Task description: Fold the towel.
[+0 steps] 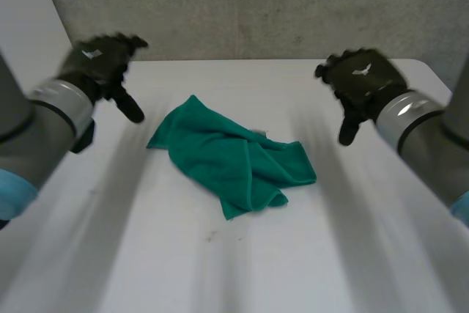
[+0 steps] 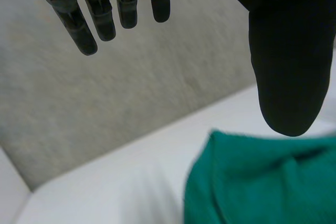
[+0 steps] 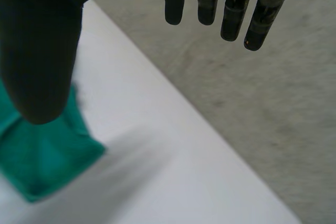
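Observation:
A green towel lies crumpled in the middle of the white table, one corner pointing toward the far left. My left hand hovers above the table's far left, clear of the towel, fingers straight and open, holding nothing. My right hand hovers at the far right, also open and empty. In the left wrist view the fingers and thumb spread wide, with the towel below the thumb. In the right wrist view the thumb hangs over a towel corner, the fingers straight.
A grey wall rises behind the table's far edge. Bare table surface surrounds the towel on every side.

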Controlling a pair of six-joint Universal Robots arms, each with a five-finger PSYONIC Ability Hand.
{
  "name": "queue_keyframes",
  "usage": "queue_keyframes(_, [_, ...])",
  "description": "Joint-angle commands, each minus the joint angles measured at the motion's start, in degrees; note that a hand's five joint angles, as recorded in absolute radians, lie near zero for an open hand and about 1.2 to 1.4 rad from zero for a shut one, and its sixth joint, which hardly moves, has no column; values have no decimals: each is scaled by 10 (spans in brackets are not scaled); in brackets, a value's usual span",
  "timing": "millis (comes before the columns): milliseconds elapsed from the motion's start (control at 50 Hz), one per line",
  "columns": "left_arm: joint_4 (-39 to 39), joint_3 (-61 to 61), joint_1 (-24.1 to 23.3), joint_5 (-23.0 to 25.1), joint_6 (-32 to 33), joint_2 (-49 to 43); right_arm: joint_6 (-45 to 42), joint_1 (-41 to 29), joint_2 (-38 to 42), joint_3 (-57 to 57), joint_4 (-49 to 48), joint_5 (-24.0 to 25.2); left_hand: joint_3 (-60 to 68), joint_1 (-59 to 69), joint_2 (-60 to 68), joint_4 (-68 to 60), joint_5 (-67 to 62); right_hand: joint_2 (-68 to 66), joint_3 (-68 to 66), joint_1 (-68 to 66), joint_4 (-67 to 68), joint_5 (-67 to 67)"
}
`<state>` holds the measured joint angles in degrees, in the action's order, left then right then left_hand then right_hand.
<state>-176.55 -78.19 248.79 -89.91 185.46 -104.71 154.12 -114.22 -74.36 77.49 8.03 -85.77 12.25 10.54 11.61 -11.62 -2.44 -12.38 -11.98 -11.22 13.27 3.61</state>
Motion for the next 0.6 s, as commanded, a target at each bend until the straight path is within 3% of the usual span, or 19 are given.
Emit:
queue_keyframes(20, [-28, 16, -29, 47, 17, -109, 127, -29, 86, -15, -20, 1, -22, -5, -16, 16, 24, 24, 20, 12, -33, -36])
queue_keyframes(140, [-71, 39, -45, 88, 19, -197, 253, -30, 161, -32, -37, 7, -12, 5, -6, 6, 14, 24, 20, 12, -33, -36])
queue_keyframes(260, [-75, 61, -61, 98, 20, -248, 343, -32, 247, -68, -36, 31, 17, 34, 23, -23, -15, 24, 20, 12, -33, -36])
queue_keyframes(300, [-76, 70, -67, 97, 19, -269, 354, -32, 263, -77, -37, 32, 107, 124, 113, -113, -105, 18, 14, 7, -27, -31])
queue_keyframes(400, [-76, 71, -79, 97, 19, -280, 359, -36, 289, -103, -40, 25, 316, 333, 322, -322, -314, -276, -280, -287, 267, 263])
queue_keyframes(420, [-77, 70, -81, 95, 18, -280, 360, -37, 291, -111, -42, 23, 409, 426, 416, -416, -407, -503, -507, -514, 494, 491])
queue_keyframes(460, [-77, 69, -85, 93, 18, -278, 360, -36, 288, -117, -50, 24, 492, 509, 499, -499, -490, -675, -679, -687, 667, 663])
queue_keyframes(560, [-74, 60, -96, 89, 17, -257, 355, -32, 275, -123, -54, 25, 677, 694, 684, -684, -675, -676, -680, -688, 667, 664])
queue_keyframes(600, [-72, 49, -99, 75, 17, -231, 354, -31, 263, -123, -52, 25, 678, 695, 684, -684, -676, -676, -680, -688, 667, 664])
